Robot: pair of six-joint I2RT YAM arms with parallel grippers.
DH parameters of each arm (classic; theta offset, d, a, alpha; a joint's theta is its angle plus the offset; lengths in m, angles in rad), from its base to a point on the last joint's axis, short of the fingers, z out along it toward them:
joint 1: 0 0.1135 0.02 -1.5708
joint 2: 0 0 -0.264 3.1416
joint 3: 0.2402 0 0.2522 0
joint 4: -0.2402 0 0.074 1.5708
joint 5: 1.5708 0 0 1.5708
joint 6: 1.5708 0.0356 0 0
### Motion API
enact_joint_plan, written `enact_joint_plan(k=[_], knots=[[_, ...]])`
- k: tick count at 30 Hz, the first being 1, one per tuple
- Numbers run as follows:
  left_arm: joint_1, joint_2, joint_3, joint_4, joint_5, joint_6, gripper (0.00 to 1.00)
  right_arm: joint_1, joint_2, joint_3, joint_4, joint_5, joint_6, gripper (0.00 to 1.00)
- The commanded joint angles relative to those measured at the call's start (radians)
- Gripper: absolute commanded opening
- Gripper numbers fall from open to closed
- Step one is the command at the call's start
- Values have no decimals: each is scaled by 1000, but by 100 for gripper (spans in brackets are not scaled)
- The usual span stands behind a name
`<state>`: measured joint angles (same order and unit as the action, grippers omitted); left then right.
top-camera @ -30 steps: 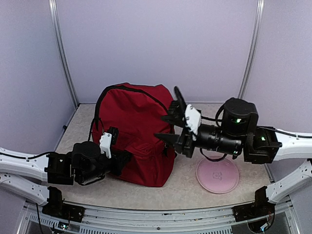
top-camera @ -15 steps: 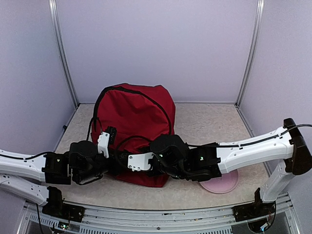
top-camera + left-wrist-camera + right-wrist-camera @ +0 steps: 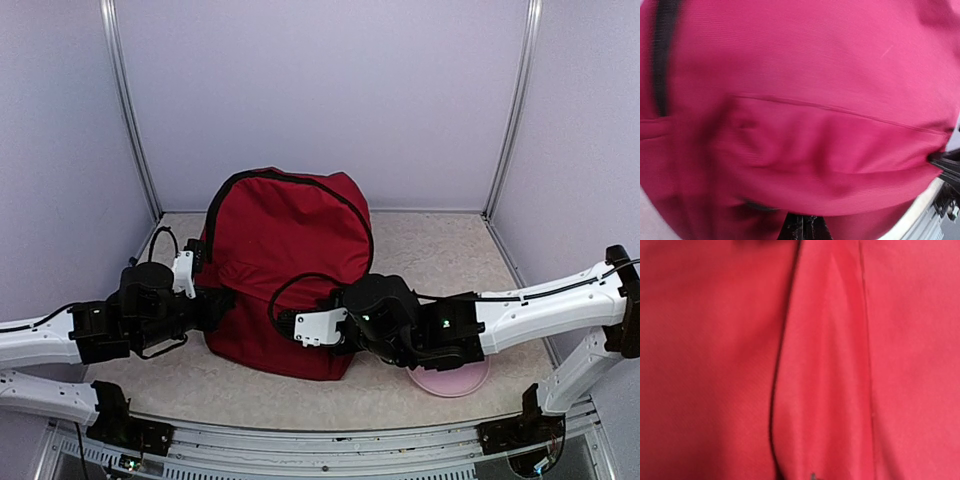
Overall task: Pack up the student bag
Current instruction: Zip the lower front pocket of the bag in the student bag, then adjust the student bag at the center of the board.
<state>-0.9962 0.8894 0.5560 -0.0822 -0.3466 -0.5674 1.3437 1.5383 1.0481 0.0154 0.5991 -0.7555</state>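
The student bag, dark red with black zippers, stands upright at the middle of the table. My left gripper presses into its lower left side. In the left wrist view its dark fingers lie together, shut on the bag's fabric, which bulges over their tips. My right gripper is at the bag's lower front, shut on the bag. The right wrist view is filled with red cloth, and a raised fold runs up from the jaws, which are almost wholly hidden.
A pink round plate lies on the table to the right of the bag, partly under my right arm. Purple walls and metal posts enclose the back and sides. A black strap runs down the bag's left side.
My right arm swung down from above the bag to its lower front and its gripper closed there. My left arm drew back to the left, staying shut. The bag still stands about as tall.
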Motion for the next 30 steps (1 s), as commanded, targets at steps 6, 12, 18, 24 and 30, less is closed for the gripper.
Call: enact_joint_plan(k=[6, 12, 18, 24, 30], knots=[[274, -144, -53, -166, 57, -55, 0, -31, -150, -81, -186, 137, 106, 0], [319, -204, -60, -125, 135, -17, 0, -28, -186, -60, -218, 120, 157, 0], [124, -204, 69, -99, 95, 118, 0, 19, -205, 73, -267, 0, 232, 0], [-47, -53, 270, -153, 76, 184, 0, 25, -342, 139, -258, -291, 359, 0], [-79, 78, 372, -134, 130, 195, 0, 10, -464, 61, -196, -418, 442, 0]])
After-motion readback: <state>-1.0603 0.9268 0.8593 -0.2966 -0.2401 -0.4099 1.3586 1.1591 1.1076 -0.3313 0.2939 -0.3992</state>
